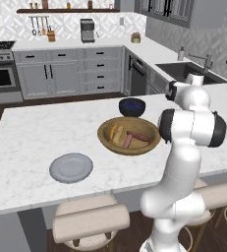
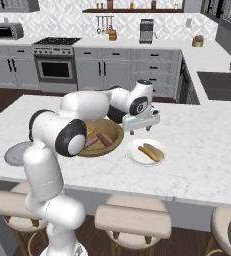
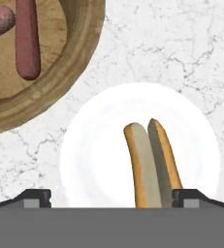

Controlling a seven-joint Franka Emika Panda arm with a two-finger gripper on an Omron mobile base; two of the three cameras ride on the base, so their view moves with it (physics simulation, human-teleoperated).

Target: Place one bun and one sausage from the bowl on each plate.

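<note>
The brown wooden bowl point(image 1: 105, 139) point(image 2: 118, 137) point(image 3: 60, 92) sits mid-island and holds a bun point(image 1: 116, 134) and two sausages point(image 1: 138, 136) point(image 2: 103, 139) point(image 3: 27, 41). To its right, the white plate point(image 2: 134, 155) point(image 3: 94, 160) carries one split bun point(image 2: 151, 152) point(image 3: 150, 164). The grey plate point(image 1: 71, 167) point(image 2: 17, 152) lies bare to the bowl's left. My gripper point(image 2: 140, 129) point(image 3: 112, 198) hangs open just above the white plate, at its edge toward the bowl. Nothing is between its fingers.
A small dark blue bowl point(image 1: 132, 106) stands right behind the wooden bowl. Padded stools point(image 2: 133, 220) line the island's near edge. A sink point(image 2: 222, 85) is set in the counter at the far right.
</note>
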